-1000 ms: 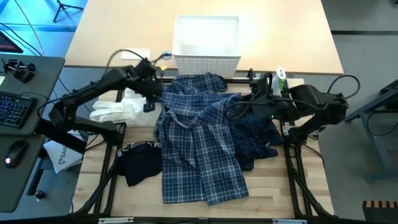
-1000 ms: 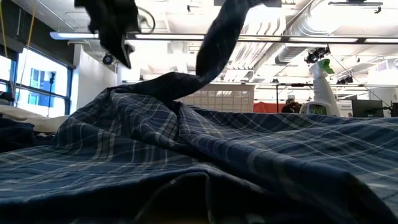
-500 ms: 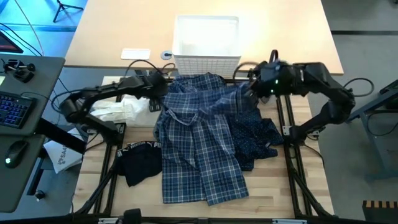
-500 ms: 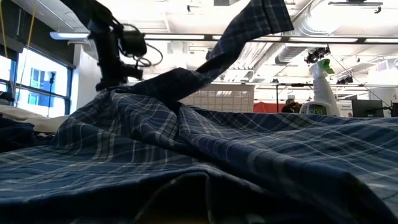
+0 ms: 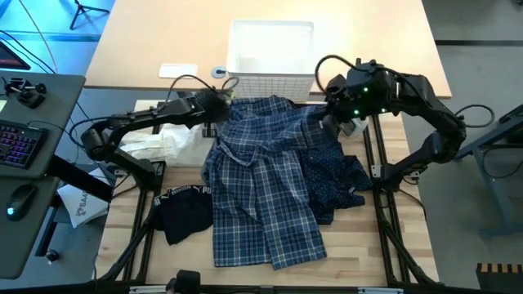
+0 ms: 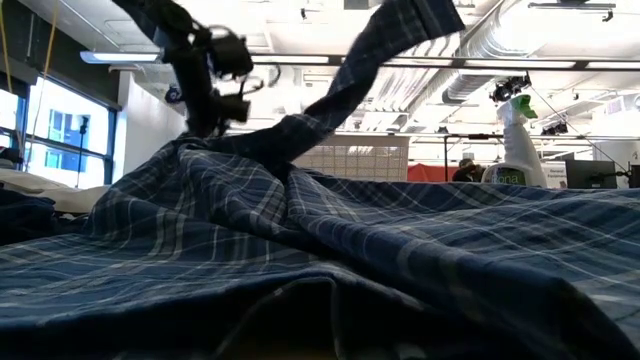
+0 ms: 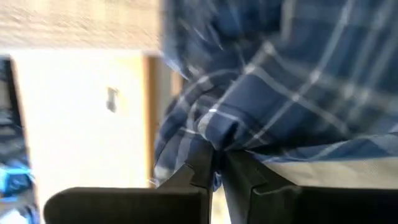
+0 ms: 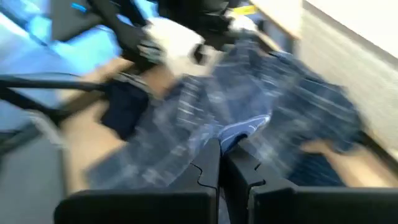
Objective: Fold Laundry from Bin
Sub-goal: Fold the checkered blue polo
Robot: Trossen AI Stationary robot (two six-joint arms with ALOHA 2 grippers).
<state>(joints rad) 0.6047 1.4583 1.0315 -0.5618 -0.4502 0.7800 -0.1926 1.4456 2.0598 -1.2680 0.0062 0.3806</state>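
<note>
The blue-white plaid shirt (image 5: 261, 188) lies spread down the middle of the table, and it fills the low view (image 6: 300, 240). My left gripper (image 5: 221, 113) is shut on its far left part. My right gripper (image 5: 333, 121) is shut on its far right part and holds it up, so a strip of cloth (image 6: 390, 50) rises out of the low view. The white lattice bin (image 5: 272, 53) stands just beyond the shirt. Navy dotted trousers (image 5: 339, 175) lie partly under the shirt's right side. A black piece (image 5: 184, 214) and a white cloth (image 5: 155, 143) lie to its left. My left gripper pinches a bunched fold of the plaid shirt (image 7: 214, 127) between its two fingers, at the shirt's far left edge. It comes slanting down from the table's left. The cloth around it still rests on the table. My right gripper pinches a gathered bit of the plaid shirt (image 8: 239, 130) between its two fingers, slanting down from the table's far right. That part is lifted clear, and the cloth below it runs down in a taut strip (image 6: 340, 100) to the rest of the shirt on the table.
A spray bottle (image 6: 517, 145) stands on the table at the far right. A white card (image 5: 178, 71) lies on the far left of the table. Dark frame bars (image 5: 384, 220) run along both sides. Bare wood (image 5: 351, 253) shows at the near right.
My left gripper has sunk and gone toward the table's far right, onto the shirt's far left edge, and has taken hold there. My right gripper has swung toward the far right with its part of the shirt, drawing the lifted strip out longer and tauter.
</note>
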